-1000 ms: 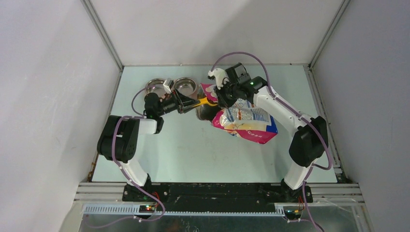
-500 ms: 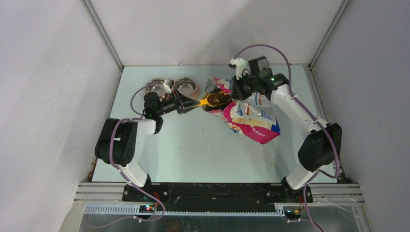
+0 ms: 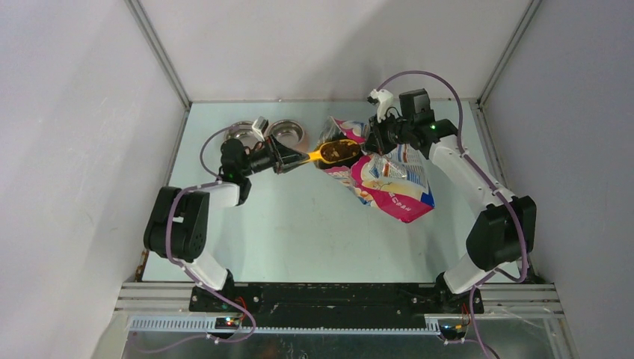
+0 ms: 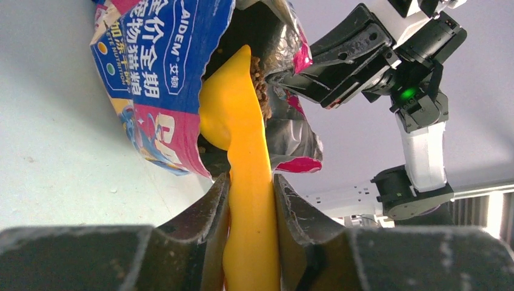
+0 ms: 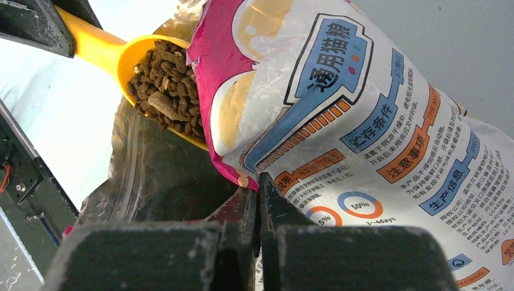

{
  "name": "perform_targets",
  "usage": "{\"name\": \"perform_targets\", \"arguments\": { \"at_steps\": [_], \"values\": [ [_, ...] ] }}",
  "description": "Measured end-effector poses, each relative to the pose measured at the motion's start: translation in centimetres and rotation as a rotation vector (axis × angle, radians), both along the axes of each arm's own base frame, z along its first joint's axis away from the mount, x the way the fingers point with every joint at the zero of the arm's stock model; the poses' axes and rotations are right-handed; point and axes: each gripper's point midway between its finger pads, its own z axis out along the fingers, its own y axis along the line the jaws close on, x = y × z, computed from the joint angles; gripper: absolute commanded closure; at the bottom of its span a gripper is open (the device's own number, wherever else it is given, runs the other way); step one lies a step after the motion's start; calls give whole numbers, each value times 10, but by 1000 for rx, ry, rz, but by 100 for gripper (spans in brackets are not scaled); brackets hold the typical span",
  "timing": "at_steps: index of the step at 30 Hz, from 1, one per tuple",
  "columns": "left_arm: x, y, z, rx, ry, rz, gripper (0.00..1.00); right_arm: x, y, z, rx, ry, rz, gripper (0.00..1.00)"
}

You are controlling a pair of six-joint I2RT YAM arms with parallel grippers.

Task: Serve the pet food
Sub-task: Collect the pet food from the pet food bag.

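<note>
My left end effector (image 4: 250,182) was grasping the handle of the orange scoop (image 4: 241,115). The scoop's cup sat heaped with kibble (image 5: 162,91) right at the mouth of the bag (image 3: 392,183). My right end effector (image 5: 259,193) was clenched on the bag's top edge, holding the mouth up and agape. So I judged the filling about done and the serving not begun: the two steel bowls (image 3: 288,133) showed bare metal from above (as far as I could tell at that size). What remained was to draw the scoop out level, carry it to a bowl and tip it.

The bag lay toward the far right of the table (image 3: 299,239), its top close to the far edge. The bowls stood by the far edge left of centre, just beside my left wrist. The way between was short, though the bag's foil lip hung near the cup. The near half of the table gave free room.
</note>
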Motion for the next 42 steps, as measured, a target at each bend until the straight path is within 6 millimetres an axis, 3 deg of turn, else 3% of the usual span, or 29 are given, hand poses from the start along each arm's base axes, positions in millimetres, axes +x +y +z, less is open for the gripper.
{"name": "perform_targets", "arguments": {
  "at_steps": [11,28,42],
  "values": [
    [8,4,-8,149,-21,34,100,0,1,0,9,-9,4,100],
    [5,2,18,-59,-18,9,100,1,-4,-2,33,-9,-2,100],
    [11,17,11,-56,19,50,100,12,-26,1,85,33,-82,100]
  ]
}}
